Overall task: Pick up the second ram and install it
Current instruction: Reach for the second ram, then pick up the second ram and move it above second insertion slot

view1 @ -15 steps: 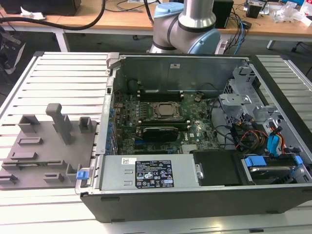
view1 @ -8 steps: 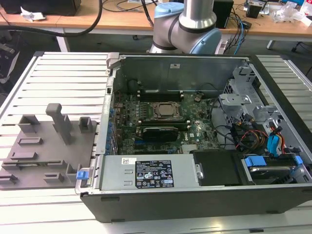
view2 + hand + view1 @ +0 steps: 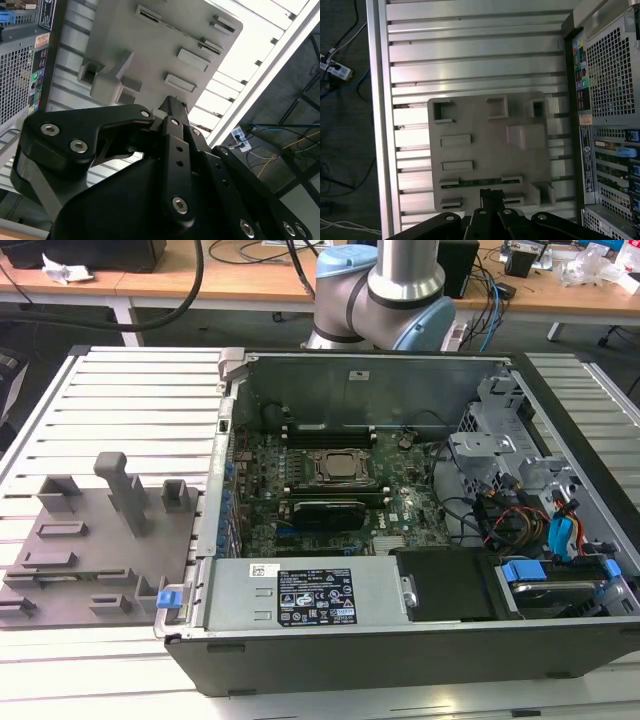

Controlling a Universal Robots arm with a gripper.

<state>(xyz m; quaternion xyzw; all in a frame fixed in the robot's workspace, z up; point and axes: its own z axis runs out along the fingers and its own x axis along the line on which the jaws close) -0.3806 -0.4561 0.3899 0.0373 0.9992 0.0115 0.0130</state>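
Your slatted metal table [image 3: 130, 390] carried the open computer case [image 3: 400, 640]. In the exterior view the grey tray [image 3: 90, 550] lay at the case's nine o'clock, and the arm [image 3: 390, 280] rose at its twelve. In the second wrist view your gripper [image 3: 172, 106] hung over that tray, fingertips drawn together on nothing. In the first wrist view the second ram [image 3: 480, 183] sat on edge in a tray slot, just beside the fingertips.

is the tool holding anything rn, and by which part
Nothing looks held: the tool hangs over the grey tray, where the second ram lies in a slot.
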